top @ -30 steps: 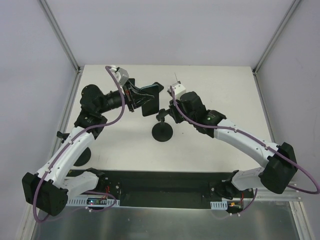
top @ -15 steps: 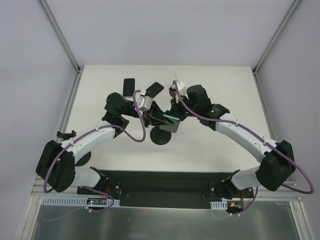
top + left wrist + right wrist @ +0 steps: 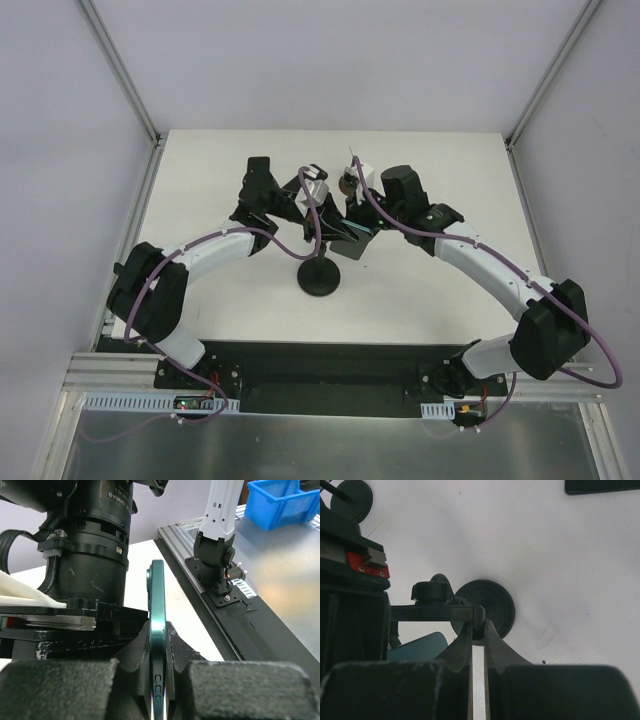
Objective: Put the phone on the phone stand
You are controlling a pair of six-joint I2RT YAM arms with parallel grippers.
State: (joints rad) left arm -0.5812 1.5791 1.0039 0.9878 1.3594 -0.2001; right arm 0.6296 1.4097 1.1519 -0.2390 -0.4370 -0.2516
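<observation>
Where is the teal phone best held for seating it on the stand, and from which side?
Likely across its two flat faces near one end, coming in from that end, as the left hand has it. The teal phone is thin and sits edge-on between the pads, so the faces give broad contact and the far end is left free for the stand.

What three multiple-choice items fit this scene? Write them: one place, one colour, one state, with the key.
1. Where does the phone stand have its round base? A in the middle of the table; B at the far right corner; C on the black rail.
2. What colour is the phone along its edge? A red; B teal; C white.
3. The left jaws are: A wide open; B out of view; C shut on the phone.
Key: A, the top view shows the base in the middle; B, the left wrist view shows a teal edge; C, they clamp the phone's two faces.
</observation>
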